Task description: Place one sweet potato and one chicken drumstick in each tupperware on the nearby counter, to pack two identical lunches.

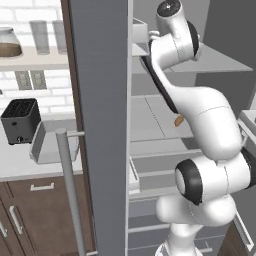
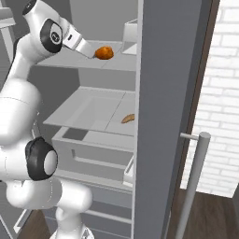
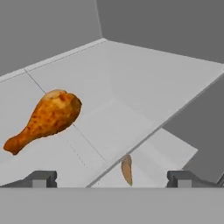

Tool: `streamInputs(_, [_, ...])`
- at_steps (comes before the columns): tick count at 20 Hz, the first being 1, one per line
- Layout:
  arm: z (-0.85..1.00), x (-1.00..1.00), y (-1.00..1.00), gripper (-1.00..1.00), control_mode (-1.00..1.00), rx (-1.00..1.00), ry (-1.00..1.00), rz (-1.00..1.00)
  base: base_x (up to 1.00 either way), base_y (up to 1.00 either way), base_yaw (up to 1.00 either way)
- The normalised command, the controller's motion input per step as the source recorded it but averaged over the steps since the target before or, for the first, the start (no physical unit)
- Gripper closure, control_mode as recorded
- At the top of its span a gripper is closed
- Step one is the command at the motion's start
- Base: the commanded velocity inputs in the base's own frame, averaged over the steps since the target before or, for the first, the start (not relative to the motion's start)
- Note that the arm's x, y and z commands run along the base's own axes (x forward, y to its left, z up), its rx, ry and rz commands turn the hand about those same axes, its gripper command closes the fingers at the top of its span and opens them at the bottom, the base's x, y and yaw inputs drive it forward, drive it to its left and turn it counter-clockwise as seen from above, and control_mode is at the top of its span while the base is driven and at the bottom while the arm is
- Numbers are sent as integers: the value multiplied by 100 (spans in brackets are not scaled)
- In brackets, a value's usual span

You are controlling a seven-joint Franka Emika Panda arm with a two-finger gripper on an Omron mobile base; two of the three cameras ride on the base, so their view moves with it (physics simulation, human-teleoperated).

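Fridge interior, grey shelves | gripper open, empty, at upper shelf to reach chicken drumstick lying just ahead | sweet potato on shelf below | tupperware waits on counter beside toaster

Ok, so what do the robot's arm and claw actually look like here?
The arm is glossy white, built of rounded segments with dark bands and caps at the joints. The claw ends in two small dark grey blocky fingertips. No cables show.
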Motion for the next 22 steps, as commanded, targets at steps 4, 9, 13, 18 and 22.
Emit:
streamInputs(4, [-15, 57, 0, -100, -100, 2, 5, 0, 0, 0, 0])
streamInputs(9, [-17, 58, 0, -100, -100, 1, 3, 0, 0, 0, 0])
streamInputs(13, [-23, 68, 0, -100, -100, 0, 0, 0, 0, 0, 0])
streamInputs(18, [-13, 79, 0, -100, -100, 0, 0, 0, 0, 0, 0])
streamInputs(22, [3, 60, 0, -100, -100, 0, 0, 0, 0, 0, 0])
